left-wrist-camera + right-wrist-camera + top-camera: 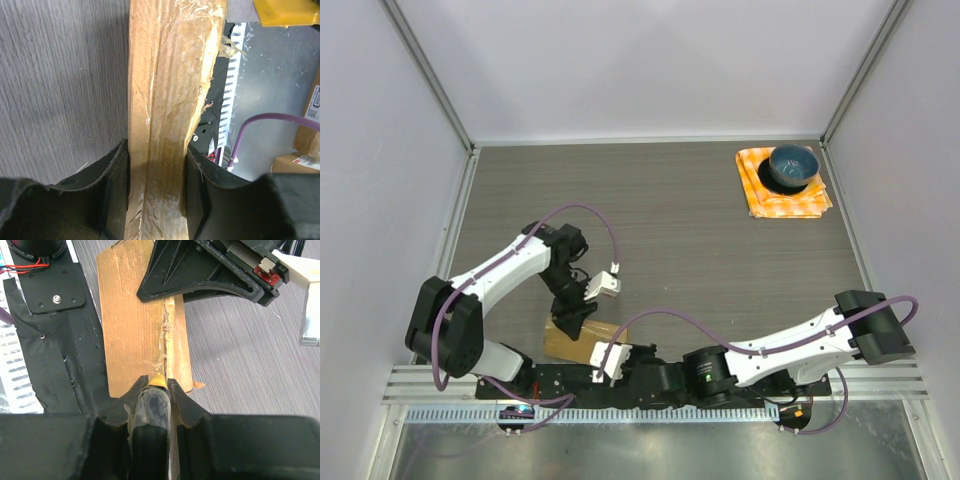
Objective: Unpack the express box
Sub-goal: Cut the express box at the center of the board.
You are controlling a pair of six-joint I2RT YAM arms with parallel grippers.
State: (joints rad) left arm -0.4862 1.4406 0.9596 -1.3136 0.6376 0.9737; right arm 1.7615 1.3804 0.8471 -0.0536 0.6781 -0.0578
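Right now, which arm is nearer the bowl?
Right. The right arm has its elbow on the bowl's side, nearer it. The left arm is far left. Left claw clamps the box; right claw, gripping a yellow-tipped item, is at its seam.

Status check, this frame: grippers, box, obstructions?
Left gripper clamped on express box. Right gripper shut on yellow-tipped item at box seam. Blue bowl, cloth far off.

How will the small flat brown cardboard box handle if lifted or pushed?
Probably light but crushable: the brown cardboard box looks creased and torn along its seam. Lying flat, it would likely slide on the wood-grain table rather than tip. Its glossy tape may be slippery.
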